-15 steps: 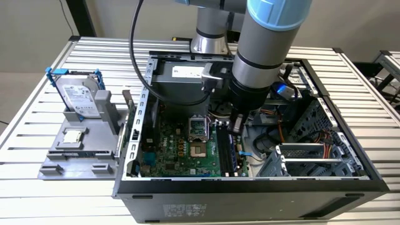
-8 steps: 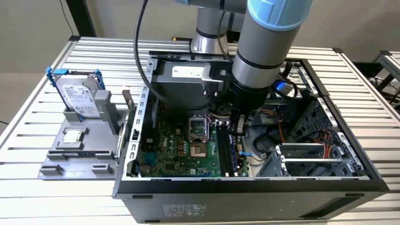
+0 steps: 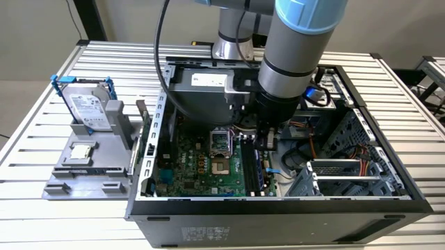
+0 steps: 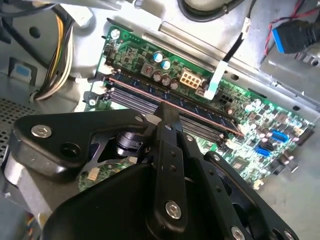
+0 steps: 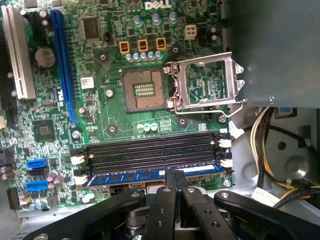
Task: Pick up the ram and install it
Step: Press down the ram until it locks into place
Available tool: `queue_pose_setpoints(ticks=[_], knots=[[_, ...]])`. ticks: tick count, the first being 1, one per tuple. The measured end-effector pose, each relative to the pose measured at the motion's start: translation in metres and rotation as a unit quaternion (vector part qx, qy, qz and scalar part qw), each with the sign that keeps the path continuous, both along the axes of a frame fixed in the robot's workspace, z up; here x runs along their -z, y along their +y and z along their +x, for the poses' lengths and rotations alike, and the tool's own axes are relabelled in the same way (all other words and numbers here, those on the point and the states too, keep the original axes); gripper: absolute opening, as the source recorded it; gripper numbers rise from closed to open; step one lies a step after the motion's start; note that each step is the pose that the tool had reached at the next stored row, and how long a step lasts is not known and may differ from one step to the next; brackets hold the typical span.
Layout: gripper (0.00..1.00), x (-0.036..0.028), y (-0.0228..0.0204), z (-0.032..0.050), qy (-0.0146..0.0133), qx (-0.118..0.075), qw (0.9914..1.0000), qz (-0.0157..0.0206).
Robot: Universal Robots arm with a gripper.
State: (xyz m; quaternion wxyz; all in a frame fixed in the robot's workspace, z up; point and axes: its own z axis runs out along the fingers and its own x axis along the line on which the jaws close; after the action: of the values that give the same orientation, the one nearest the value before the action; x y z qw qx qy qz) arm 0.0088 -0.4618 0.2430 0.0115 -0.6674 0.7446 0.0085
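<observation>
So the gripper [image 5: 175, 181] is hanging right over the memory slots, and in the first wrist view its two fingers [image 5: 168, 200] are sitting pressed together with nothing between them, tips bearing down on (or maybe just a hair above, hard to say from this angle) the top edge of the ram [image 5: 150, 176]. The ram itself is lying lengthwise in the slot nearest the gripper, a blue-green stick with dark chips along it, while the empty black slots [image 5: 150, 150] are running parallel just beyond it. It's looking seated or close to it, though I can't tell if the end latches are fully snapped in. As for handling, I'm guessing a stick like this is light, thin and rigid, easy to crack if twisted, so it's best held or pushed on the long top edge near the middle, never on the chips. Farther out, the open processor socket [image 5: 144, 90] is sitting on the motherboard [image 5: 100, 100]. In the exterior view the whole case [image 3: 278, 208] is lying open on the slatted table [image 3: 56, 219], with the hard drive [image 3: 87, 107] standing off to the exterior view's left.
</observation>
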Motion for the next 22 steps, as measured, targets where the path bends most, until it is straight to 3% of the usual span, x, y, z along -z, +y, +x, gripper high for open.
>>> queue_pose_setpoints(ticks=[2, 6, 8, 14, 17, 22], knots=[[0.00, 0.0000, 0.0000, 0.0000, -0.0014, -0.013, 0.99992, -0.0002], [0.00, 0.0000, 0.0000, 0.0001, -0.0070, -0.033, 0.99942, -0.0008], [0.00, 0.0001, 0.0001, 0.0000, -0.0082, -0.042, 0.99908, -0.0013], [0.00, 0.0041, -0.0014, 0.0000, -0.0081, -0.046, 0.99889, -0.0030], [0.00, 0.0066, -0.0047, 0.0001, -0.0080, -0.047, 0.99885, -0.0028], [0.00, 0.0079, -0.0138, 0.0008, -0.0059, -0.047, 0.99886, -0.0028]])
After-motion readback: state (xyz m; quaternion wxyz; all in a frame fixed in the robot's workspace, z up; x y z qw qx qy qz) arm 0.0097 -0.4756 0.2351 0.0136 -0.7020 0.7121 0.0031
